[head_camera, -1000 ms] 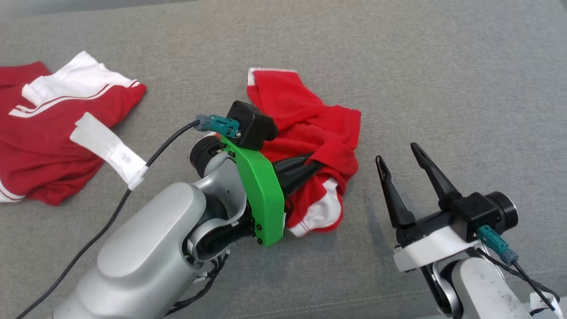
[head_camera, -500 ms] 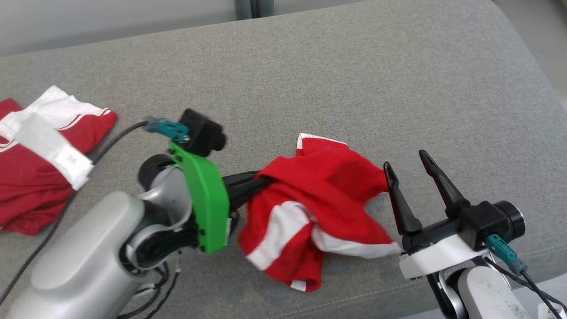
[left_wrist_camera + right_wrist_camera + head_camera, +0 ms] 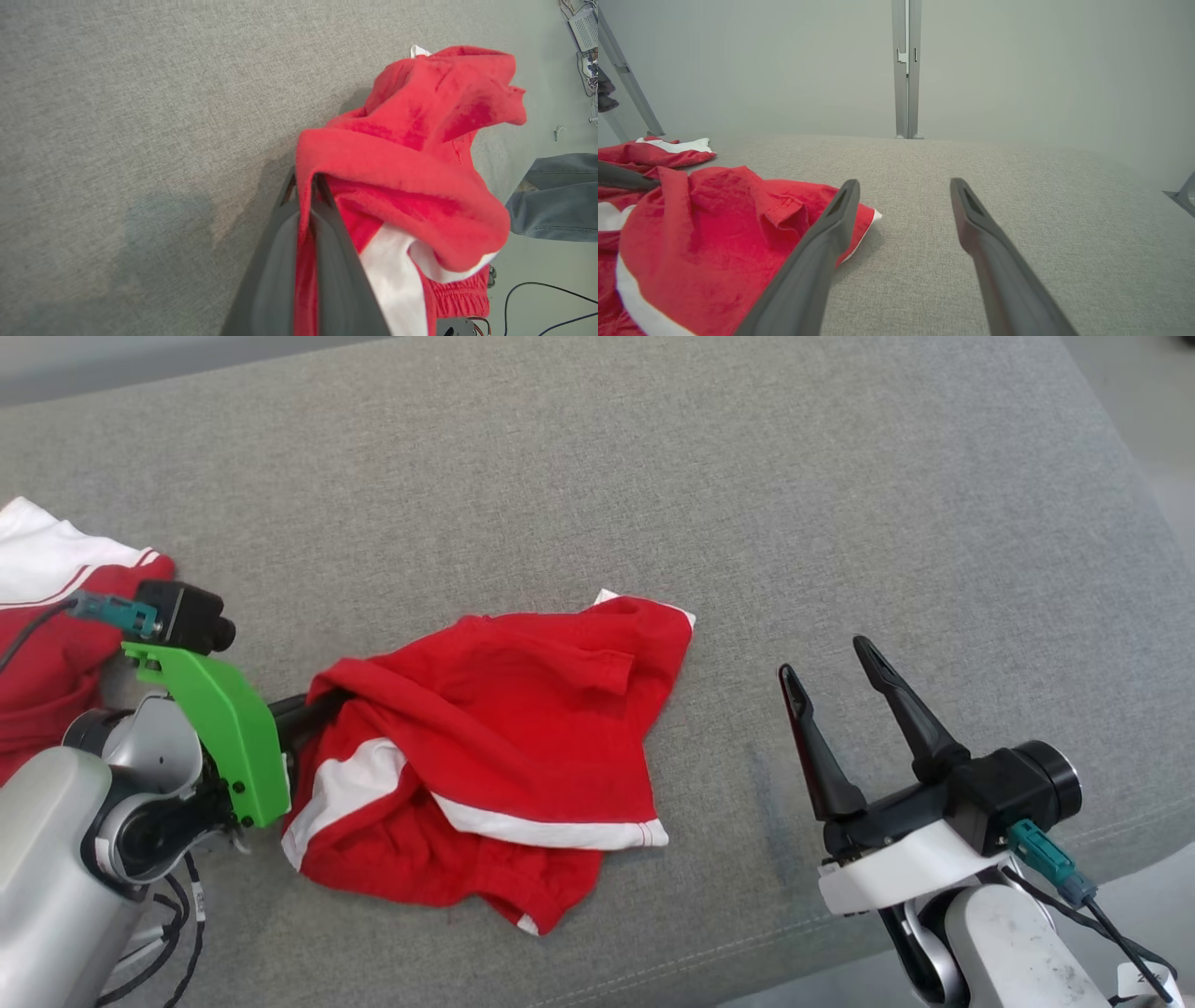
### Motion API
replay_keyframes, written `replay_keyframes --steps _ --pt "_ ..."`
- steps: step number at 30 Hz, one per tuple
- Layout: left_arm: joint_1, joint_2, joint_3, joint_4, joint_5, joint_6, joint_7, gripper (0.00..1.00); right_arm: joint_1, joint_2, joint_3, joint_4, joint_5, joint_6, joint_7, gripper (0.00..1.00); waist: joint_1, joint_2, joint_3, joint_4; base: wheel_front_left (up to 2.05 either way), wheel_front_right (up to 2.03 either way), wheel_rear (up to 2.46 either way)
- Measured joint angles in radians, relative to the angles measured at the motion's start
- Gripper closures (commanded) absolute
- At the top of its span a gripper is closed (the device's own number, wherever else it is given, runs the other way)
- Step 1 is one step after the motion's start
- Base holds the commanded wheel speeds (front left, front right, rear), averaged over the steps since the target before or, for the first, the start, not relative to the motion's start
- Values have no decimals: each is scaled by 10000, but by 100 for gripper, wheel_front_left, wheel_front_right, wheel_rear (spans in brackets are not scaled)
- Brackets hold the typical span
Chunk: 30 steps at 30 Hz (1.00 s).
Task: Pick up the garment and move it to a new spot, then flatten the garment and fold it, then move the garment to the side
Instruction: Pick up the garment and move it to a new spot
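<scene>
Rumpled red garment [image 3: 523, 709], perhaps cotton, woven cushion [image 3: 747, 476]

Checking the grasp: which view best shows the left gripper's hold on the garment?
Left wrist view: the left gripper pinches a fold of the garment close up. In the head view cloth covers its fingertips; the right wrist view catches one finger.
</scene>
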Motion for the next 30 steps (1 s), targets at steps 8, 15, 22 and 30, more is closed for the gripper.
replay_keyframes --steps 8,15,22,30 --pt "-798 -736 -215 673 642 0 -426 75 -16 23 -40 94 -2 12 0 0 0 0 278 -191 0 0 0" --pt "-1073 -1097 -276 1499 1473 174 -1212 0 -46 21 61 217 -69 102 0 0 0 0 192 -182 0 0 0" --pt "-1095 -1106 -514 1935 2247 453 -1674 0 40 4 347 385 -186 278 0 0 0 0 21 82 0 0 0" --pt "-1061 -1551 -244 1601 3001 1246 -3300 0 702 -119 1110 1312 -197 585 0 0 0 0 -229 640 0 0 0"
